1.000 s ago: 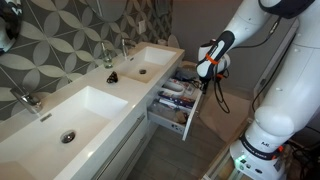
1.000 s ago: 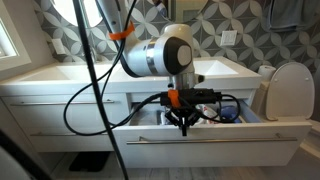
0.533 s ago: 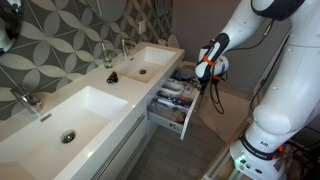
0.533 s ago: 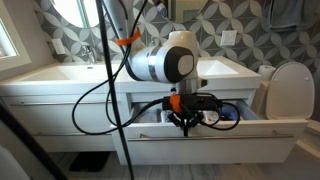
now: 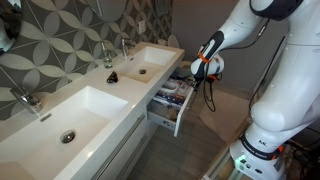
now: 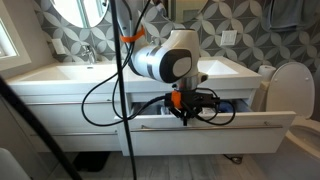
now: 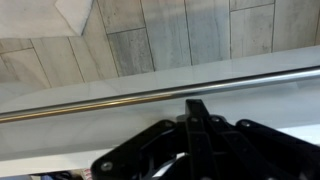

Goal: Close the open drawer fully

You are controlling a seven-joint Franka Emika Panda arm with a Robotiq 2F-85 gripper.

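Drawer (image 6: 215,133) part-open, front panel jutting past front edge of vanity counter (image 6: 40,75). Gripper (image 6: 185,118) at panel's top edge, fingers narrow, pressed together, holding nothing.

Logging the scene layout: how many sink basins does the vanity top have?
2. The near basin is at lower left in an exterior view; the far basin lies beyond it, directly above the open drawer. None seems hidden.

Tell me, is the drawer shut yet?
Not yet. Done: the gripper sits at the front of the drawer. In hand: it looks set to push. Left: the drawer sticks out with colourful things showing, so it needs pushing fully in.
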